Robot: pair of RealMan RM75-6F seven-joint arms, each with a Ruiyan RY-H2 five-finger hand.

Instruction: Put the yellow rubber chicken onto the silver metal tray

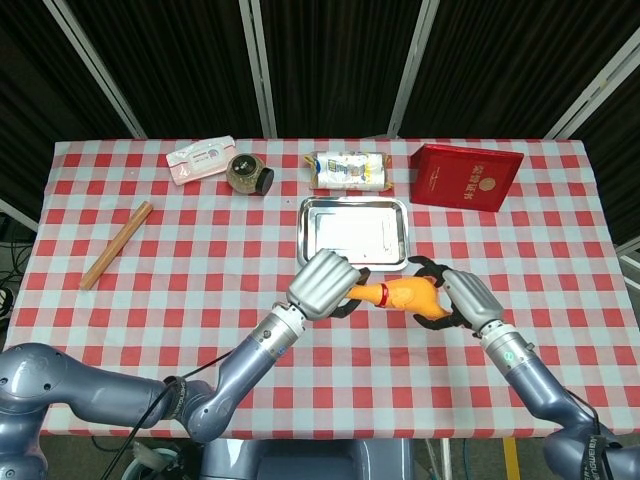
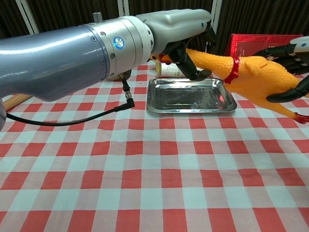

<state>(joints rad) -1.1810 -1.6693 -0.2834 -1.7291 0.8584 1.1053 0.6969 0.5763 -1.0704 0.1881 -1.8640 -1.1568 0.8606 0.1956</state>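
So in the head view the yellow rubber chicken (image 1: 400, 295) is up off the checked tablecloth (image 1: 200, 250), stretched between both hands just on the near side of the silver metal tray (image 1: 353, 231). The left hand (image 1: 322, 285) is wrapped around the head and neck end, and the right hand (image 1: 462, 298) is cupping the fat body end with its dark fingers (image 1: 432, 268) curled over it. Looks to me like the squeezing step: chicken is lifted, not yet over the tray, and the next move should be closing the right hand on it again, before pushing it away from the robot until it sits above the tray, then lowering and letting go with both hands. From up here the chicken's head is totally buried under the left hand. Chest view is way more cluttered: the left arm (image 2: 72, 58) fills most of the upper left and blocks the stuff behind it, and the left hand (image 2: 186, 34) clamps the neck right above the tray (image 2: 190, 96). The chicken (image 2: 251, 75) hangs toward the right, and the right hand (image 2: 294, 67) is cut off by the frame edge, so only a few fingers show. The red box (image 2: 246, 41) peeks out behind.
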